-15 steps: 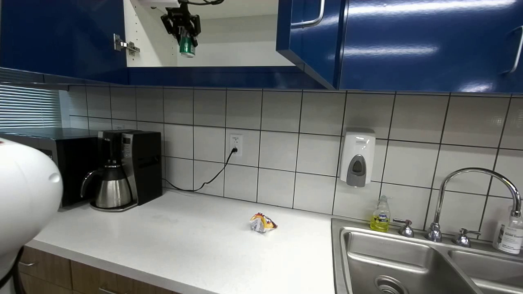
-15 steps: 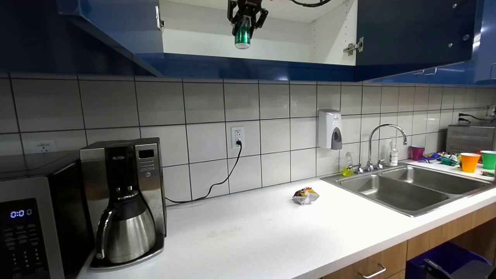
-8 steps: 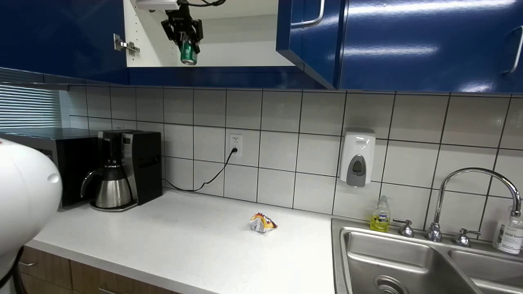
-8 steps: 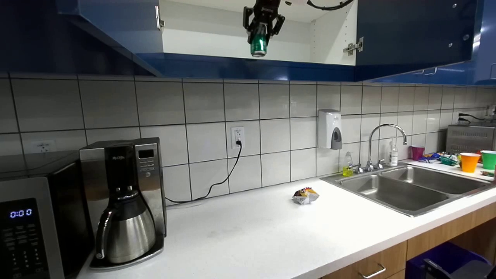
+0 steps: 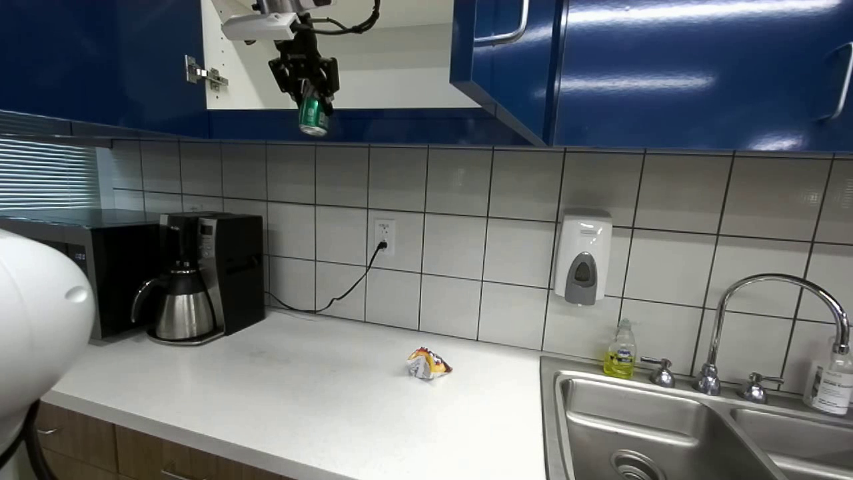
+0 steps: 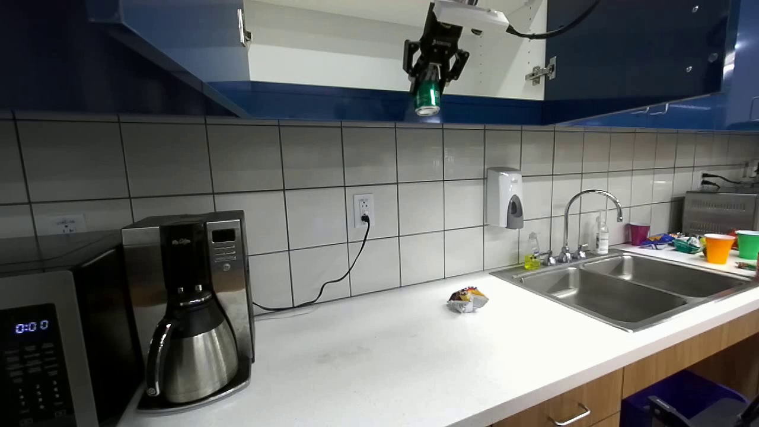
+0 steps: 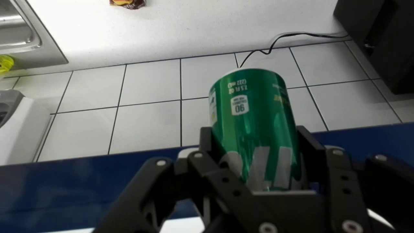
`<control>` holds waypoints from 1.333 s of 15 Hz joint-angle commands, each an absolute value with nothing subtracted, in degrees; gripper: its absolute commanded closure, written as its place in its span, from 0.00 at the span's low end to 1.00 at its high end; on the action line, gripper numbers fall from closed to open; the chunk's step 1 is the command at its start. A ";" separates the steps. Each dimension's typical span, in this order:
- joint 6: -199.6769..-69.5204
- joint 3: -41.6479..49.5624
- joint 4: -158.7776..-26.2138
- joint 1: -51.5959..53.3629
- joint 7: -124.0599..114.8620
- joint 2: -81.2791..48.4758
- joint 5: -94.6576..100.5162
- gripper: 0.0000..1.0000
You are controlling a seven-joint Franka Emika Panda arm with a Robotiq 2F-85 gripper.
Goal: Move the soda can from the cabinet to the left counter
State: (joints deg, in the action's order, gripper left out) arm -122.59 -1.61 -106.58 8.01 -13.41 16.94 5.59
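The soda can is small and green; it shows in both exterior views point(image 5: 313, 120) point(image 6: 427, 98) and in the wrist view point(image 7: 255, 106). My gripper point(image 7: 254, 139) is shut on it, with a finger on either side; the can points downward, slightly tilted. The gripper also shows in both exterior views point(image 5: 313, 100) point(image 6: 429, 80). It appears in front of the open blue cabinet's bottom edge point(image 5: 413, 125), high above the white counter point(image 5: 300, 393). The can's gripped end is partly hidden by the fingers.
A crumpled snack bag point(image 5: 428, 365) lies on the counter. A coffee maker point(image 6: 201, 350) and microwave point(image 6: 41, 332) stand at its left end, a sink point(image 6: 628, 296) at the right. Open cabinet doors point(image 5: 506, 67) point(image 5: 100, 60) flank the opening. A soap dispenser point(image 5: 584, 257) hangs on the wall.
My gripper has moved down with the can still held, and to the right in both exterior views. The can now overlaps the cabinet's bottom edge and more of the arm shows.
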 commanded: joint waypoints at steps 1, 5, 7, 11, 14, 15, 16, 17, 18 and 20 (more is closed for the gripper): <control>-126.49 -2.72 -114.77 5.53 -12.66 22.00 3.83 0.62; -129.46 -2.57 -122.15 5.55 -11.16 24.19 1.56 0.62; -131.92 -2.52 -125.87 5.74 -10.58 25.02 0.45 0.62; -137.24 -2.68 -132.23 5.61 -10.02 25.93 -0.48 0.62; -141.00 -2.71 -135.90 5.34 -9.88 25.85 0.04 0.62; -142.14 -2.67 -136.92 5.29 -9.82 25.61 0.08 0.62; -143.60 -2.56 -137.97 5.24 -9.72 25.08 0.00 0.62; -145.14 -2.53 -138.89 5.15 -9.67 24.50 0.01 0.62; -146.66 -2.41 -139.76 5.15 -9.53 23.69 -0.17 0.62; -150.24 -2.32 -141.52 4.84 -9.36 22.06 0.04 0.62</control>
